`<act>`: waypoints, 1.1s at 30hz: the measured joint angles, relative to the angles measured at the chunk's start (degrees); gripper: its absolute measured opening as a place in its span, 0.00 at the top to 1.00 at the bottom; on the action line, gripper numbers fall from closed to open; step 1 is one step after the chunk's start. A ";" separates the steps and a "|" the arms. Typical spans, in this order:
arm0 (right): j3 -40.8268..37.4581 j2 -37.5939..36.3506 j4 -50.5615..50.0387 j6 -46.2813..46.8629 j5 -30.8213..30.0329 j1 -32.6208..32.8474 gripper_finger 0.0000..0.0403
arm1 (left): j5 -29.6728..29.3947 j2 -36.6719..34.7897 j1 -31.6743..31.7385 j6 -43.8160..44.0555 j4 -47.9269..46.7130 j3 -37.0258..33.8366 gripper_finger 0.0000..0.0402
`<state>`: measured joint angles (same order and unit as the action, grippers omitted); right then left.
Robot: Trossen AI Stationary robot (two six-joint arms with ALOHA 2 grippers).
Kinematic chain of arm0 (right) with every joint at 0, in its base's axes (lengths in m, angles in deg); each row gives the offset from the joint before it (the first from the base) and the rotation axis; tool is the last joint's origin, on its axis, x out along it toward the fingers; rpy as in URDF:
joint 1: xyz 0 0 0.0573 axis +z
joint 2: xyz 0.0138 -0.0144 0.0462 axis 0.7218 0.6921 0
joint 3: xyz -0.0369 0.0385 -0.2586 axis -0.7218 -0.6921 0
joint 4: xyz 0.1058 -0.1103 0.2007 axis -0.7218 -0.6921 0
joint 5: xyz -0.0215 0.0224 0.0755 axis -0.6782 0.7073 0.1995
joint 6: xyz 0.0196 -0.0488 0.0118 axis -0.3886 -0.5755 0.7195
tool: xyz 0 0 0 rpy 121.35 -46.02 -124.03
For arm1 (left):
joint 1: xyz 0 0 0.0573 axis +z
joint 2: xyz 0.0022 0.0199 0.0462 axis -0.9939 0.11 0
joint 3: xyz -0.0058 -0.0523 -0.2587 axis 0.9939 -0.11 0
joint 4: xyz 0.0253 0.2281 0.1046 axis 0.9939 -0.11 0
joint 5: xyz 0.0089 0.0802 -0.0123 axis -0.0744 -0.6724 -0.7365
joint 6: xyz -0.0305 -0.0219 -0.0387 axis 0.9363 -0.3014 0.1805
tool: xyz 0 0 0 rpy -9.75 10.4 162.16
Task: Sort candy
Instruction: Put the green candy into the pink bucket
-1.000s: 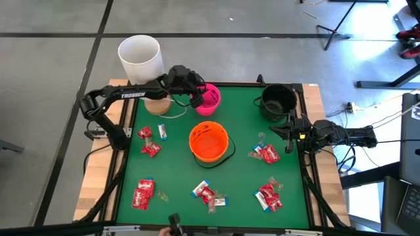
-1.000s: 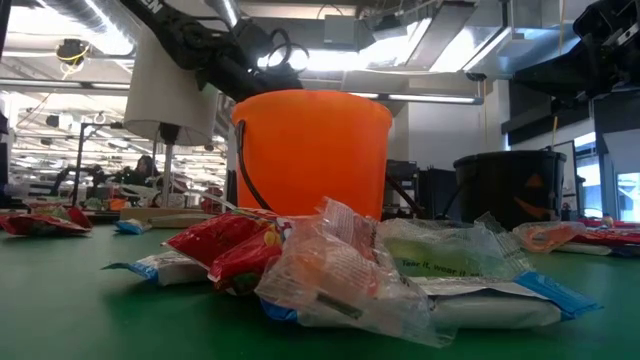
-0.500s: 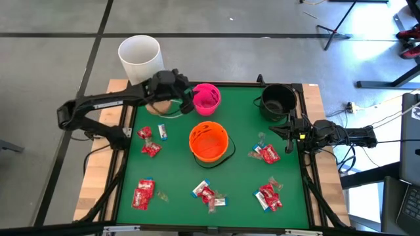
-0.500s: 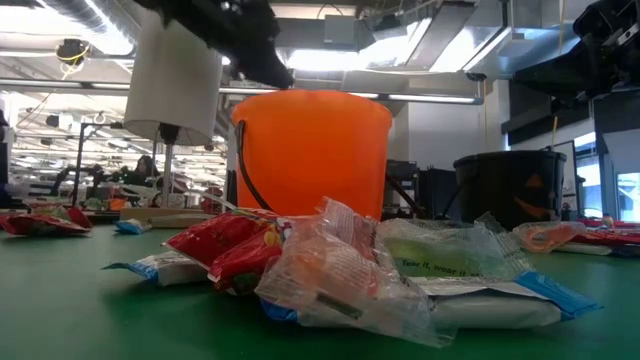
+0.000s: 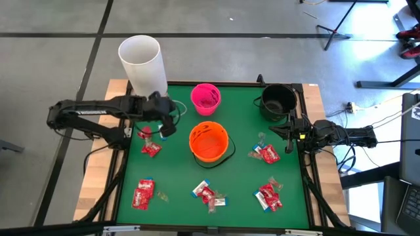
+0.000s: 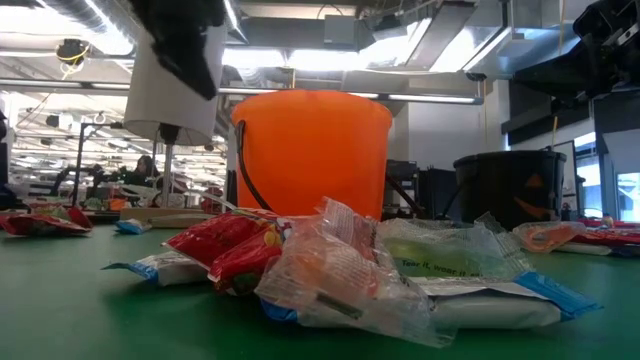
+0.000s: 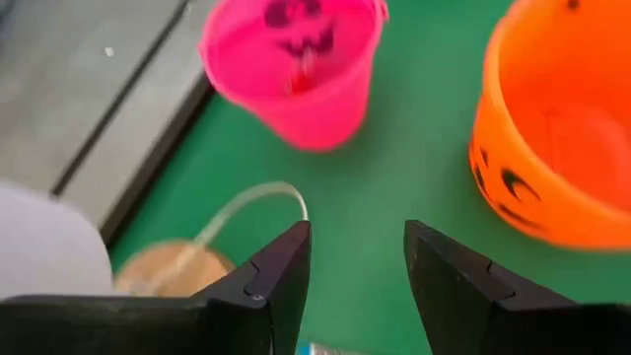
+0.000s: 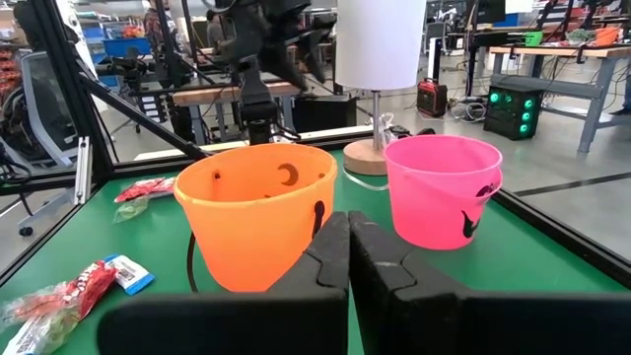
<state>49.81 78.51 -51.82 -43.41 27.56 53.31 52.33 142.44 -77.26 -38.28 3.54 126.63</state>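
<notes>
Left gripper (image 5: 165,122) over the far-left part of the green table (image 5: 239,187), fingers (image 7: 281,271) apart with bare mat between them, nothing held. Positioned high above 2 small candy pieces, a red one (image 5: 144,133) and a blue-and-white one (image 5: 163,134), with a bigger red wrapper (image 5: 151,149) a little nearer the front edge. Pink bucket (image 5: 205,98) and orange bucket (image 5: 209,142) ahead of the fingers in the left wrist view; wooden lamp base (image 7: 173,271) and its pale cord beside them.

Right gripper (image 5: 287,134) parked at the table's right edge, jaws pressed fully together, empty, pointing toward the orange bucket and pink bucket across the mat. Black bucket (image 5: 277,100) at the far-right corner, just beyond that gripper.

Rest of the candy scattered on the mat, well apart in clusters: red wrappers (image 5: 142,194) at the front left, a mixed red and clear pile (image 5: 209,195) at the front centre, red and blue-tipped pieces (image 5: 270,195) at the front right, and red with clear wrappers (image 5: 266,154) just beside the right gripper. Front-centre pile filling the low view (image 6: 330,270), red wrappers under crinkled clear ones, orange bucket directly behind it. White lampshade (image 5: 142,64) standing past the far-left corner.
</notes>
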 joint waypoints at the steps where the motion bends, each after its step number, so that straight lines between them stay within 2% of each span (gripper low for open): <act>1: 0.02 0.01 0.02 0.00 0.01 0.00 1.00 | -0.17 -0.15 -1.03 1.42 -1.33 0.00 0.61; 9: 0.00 0.00 0.02 -0.01 -0.01 -0.01 1.00 | -1.41 -3.28 -6.69 9.21 -3.13 -4.27 0.61; 23: 0.01 0.00 0.02 0.00 0.01 0.01 1.00 | -2.16 -12.66 -8.12 18.63 -3.00 -15.25 0.61; 33: 0.01 0.01 0.01 0.01 0.00 -0.01 1.00 | 10.47 -13.79 -8.14 25.57 -4.53 -20.96 0.61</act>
<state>49.83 78.52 -51.81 -43.40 27.56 53.30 62.80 128.66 -85.40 -12.70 -0.99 105.67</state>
